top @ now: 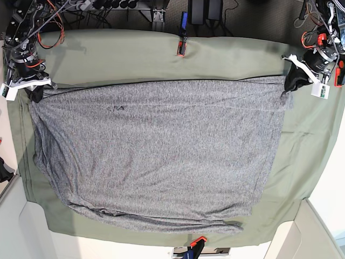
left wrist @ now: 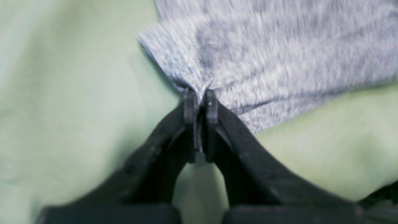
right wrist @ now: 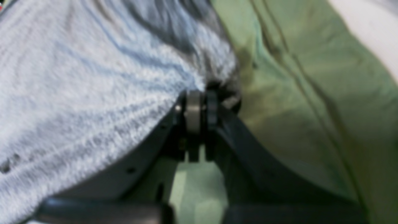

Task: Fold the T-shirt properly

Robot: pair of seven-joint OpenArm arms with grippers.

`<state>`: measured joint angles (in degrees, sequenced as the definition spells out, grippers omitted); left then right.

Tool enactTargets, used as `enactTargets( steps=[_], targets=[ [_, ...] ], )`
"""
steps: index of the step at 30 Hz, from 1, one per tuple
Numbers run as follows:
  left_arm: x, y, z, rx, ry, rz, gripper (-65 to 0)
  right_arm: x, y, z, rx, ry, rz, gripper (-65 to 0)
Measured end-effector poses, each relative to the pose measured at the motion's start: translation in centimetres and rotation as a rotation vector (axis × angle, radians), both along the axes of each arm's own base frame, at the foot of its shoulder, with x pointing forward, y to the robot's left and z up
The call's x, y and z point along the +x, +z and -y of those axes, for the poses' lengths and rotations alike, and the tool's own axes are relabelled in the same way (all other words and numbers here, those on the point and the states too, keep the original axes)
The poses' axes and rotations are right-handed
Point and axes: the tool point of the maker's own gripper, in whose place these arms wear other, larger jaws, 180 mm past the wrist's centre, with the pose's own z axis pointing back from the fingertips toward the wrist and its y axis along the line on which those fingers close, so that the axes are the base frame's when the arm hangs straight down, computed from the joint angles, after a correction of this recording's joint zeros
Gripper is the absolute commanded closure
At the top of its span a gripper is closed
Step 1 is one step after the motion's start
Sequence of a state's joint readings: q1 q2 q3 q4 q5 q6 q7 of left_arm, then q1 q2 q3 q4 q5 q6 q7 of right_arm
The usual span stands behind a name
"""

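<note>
The heather-grey T-shirt [top: 156,156] lies spread wide over the olive-green table cloth [top: 135,56]. My left gripper [left wrist: 200,93] is shut on a bunched corner of the T-shirt [left wrist: 279,56]; in the base view this gripper [top: 287,86] sits at the shirt's far right corner. My right gripper [right wrist: 202,93] is shut on an edge of the T-shirt [right wrist: 93,77]; in the base view it [top: 36,93] is at the far left corner. Both wrist views are blurred.
The green cloth [left wrist: 62,93] hangs over the table's sides. A red and black clamp [top: 181,47] holds it at the far edge and another clamp [top: 195,244] at the near edge. Cables and arm bases [top: 32,21] crowd the back corners.
</note>
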<state>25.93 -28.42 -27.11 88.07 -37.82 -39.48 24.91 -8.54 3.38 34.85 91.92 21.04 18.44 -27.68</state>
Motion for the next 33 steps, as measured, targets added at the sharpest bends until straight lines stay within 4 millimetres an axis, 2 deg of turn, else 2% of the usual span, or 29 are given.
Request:
enactTargets(
  steps=[6,9,11,15,18,22,26,30,33],
  targets=[
    [1.4,3.1,1.3,-0.012,-0.045,0.07,0.0,0.3,0.8,1.0,-0.027,0.005,0.008,0.0],
    [2.0,3.5,1.0,0.015,-0.053,0.085,0.0,0.7,1.2,1.1,-0.028,0.001,0.022,0.0],
    [2.9,3.9,1.0,0.038,-0.071,0.097,0.0,1.6,1.9,1.4,-0.033,-0.006,0.044,0.0],
    [6.0,5.1,1.0,0.107,-0.141,0.125,0.0,4.3,3.7,1.6,-0.055,-0.005,0.095,0.0],
    [7.8,4.0,1.4,0.14,-0.195,0.092,0.0,5.7,3.8,1.7,-0.041,-0.01,0.11,0.0],
    [10.2,1.7,2.5,0.154,-0.238,0.052,0.0,6.9,1.5,1.5,0.02,-0.021,0.063,0.0],
    [13.8,1.9,2.2,0.148,-0.231,0.059,0.0,8.6,0.9,0.9,0.067,-0.015,0.069,0.0],
    [15.7,1.0,1.8,0.153,-0.222,0.018,0.0,9.4,0.4,0.9,0.078,-0.021,0.062,0.0],
    [17.2,1.2,2.1,0.157,-0.235,0.012,0.0,10.3,0.3,0.8,0.075,-0.019,0.055,0.0]
  ],
)
